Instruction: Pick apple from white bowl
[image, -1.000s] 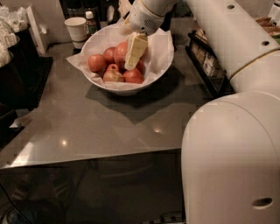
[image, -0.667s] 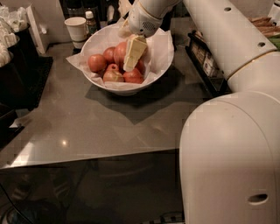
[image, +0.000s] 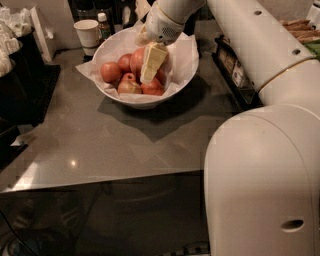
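The white bowl (image: 145, 102) stands at the far middle of the grey table (image: 125, 145), lined with crinkled white paper (image: 184, 52) that spills over its rim; inside lies a heap of red apples (image: 110, 71), touching one another and filling the left and middle of the bowl. The gripper (image: 148, 74), cream-coloured at the end of the white arm (image: 260, 45), points down into the bowl from the far right and sits among the fruit, with one apple (image: 152, 89) just below its tip and another against its left side; it is open.

An apple should be firm and fairly heavy for its size, with smooth waxy skin that may slip; it is round, so it would roll away if pushed off centre, and its neighbours would shift with it. I judge the best hold to be across the widest part of a top apple, one side of the grip on each flank, coming from above; the paper is thin and soft and could be pinched along with the fruit.

Far left of the bowl stand a white paper cup (image: 87, 32) and a small bottle (image: 103, 25), near the bowl but apart from it.
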